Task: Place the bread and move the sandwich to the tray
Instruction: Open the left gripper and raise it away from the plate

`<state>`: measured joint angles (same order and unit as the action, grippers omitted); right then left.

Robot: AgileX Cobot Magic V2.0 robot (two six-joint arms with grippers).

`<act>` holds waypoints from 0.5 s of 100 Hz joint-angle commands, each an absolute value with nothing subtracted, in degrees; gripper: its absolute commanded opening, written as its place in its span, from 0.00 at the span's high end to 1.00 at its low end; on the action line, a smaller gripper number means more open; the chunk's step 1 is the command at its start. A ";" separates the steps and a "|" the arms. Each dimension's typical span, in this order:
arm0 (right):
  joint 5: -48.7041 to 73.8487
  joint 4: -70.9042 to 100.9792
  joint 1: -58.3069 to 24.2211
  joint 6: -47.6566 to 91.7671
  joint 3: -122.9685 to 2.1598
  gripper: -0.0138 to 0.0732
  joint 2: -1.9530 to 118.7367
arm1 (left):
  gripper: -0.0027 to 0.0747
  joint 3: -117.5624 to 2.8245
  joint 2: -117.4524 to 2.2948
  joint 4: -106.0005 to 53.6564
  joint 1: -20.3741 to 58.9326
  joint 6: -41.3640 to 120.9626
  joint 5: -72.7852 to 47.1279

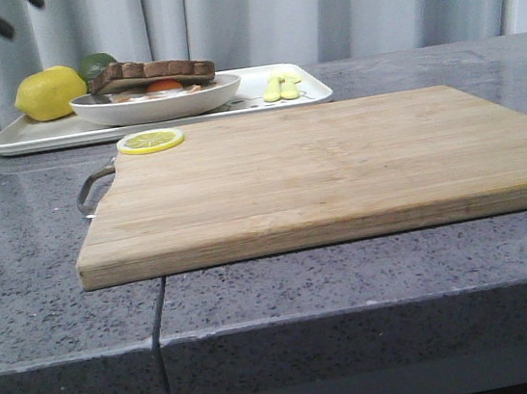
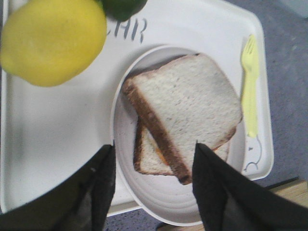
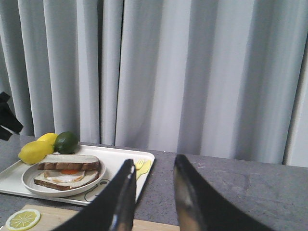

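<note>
My left gripper (image 2: 153,185) hangs open over the sandwich (image 2: 183,115), centre frame in its dish (image 2: 126,185) on the tray (image 2: 48,144). Soft, light bread; I'd grip the dish rim.

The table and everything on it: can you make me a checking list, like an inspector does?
Surface: grey speckled counter; wooden cutting board lies on it, a lemon slice at its far left corner.
Job's things: bread sits on top of the sandwich, egg showing in between; both in the round dish, which stands on the tray.
Clutter: on the tray, a lemon, a lime and a yellow fork.
Hands: left hand open above the dish, holding nothing; right hand open, holding nothing.
Cables: nothing seen.
Surroundings: grey curtain behind the counter.
</note>
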<state>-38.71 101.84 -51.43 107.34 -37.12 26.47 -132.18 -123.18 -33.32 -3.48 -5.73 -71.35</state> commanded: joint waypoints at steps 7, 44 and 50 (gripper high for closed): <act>-38.28 99.35 -51.28 107.84 -38.29 0.58 26.63 | 0.53 -135.94 -114.14 -35.74 -4.03 -5.96 -71.58; -43.83 99.35 -51.28 107.84 -38.29 0.58 26.63 | 0.53 -135.94 -100.75 -27.01 3.03 -1.97 -65.76; -43.83 99.24 -51.28 107.89 -38.29 0.58 26.63 | 0.53 -135.94 -99.39 -24.33 5.61 -1.62 -65.45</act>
<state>-44.93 101.94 -51.43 107.34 -37.04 26.47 -134.29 -104.26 -25.94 1.94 -2.15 -69.67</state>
